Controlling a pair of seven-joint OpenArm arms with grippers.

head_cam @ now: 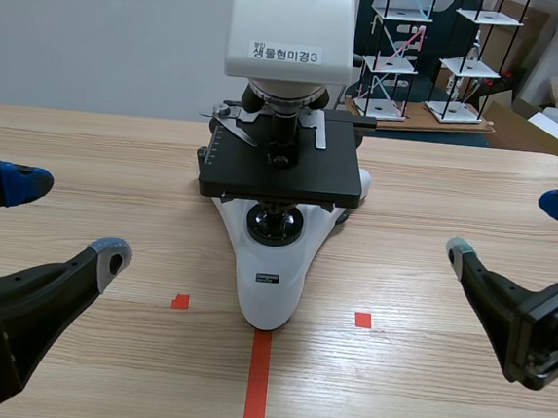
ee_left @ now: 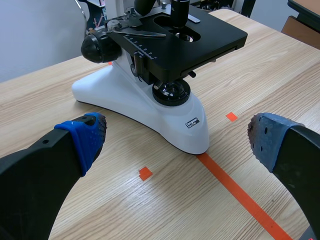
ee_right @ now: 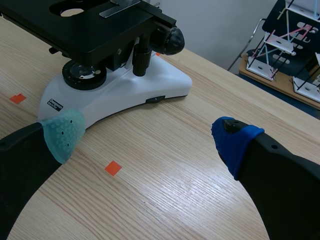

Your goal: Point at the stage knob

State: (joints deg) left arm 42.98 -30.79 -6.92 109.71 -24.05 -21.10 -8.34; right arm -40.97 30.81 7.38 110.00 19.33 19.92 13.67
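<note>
On the wooden table, square between the two arms, stands a microscope, easily the biggest thing within reach. It looks heavy and rigid, and its broad white base should keep it from shifting under a light touch. Its black stage sits flat above that base.

Both arms hang low and well apart from the microscope. The left gripper is at the near left and the right gripper at the near right, each with its fingers spread wide and nothing between them.

Seen from the right wrist, a round black focus knob juts from the microscope's right flank towards the back. Just in front of it, the stage knob hangs as a short black post from the underside of the stage's right edge, above the base. In the scene view it is mostly tucked under the stage. From the left wrist I cannot make it out with any confidence.

The stage knob is small and hard and probably turns easily, so I judge it wants only a light grip. The right gripper is on its side and is the better one to use. It could come in low beneath the stage edge and stop just short of the knob. The thin metal slide clip on top of the stage looks delicate and is best kept clear of.
</note>
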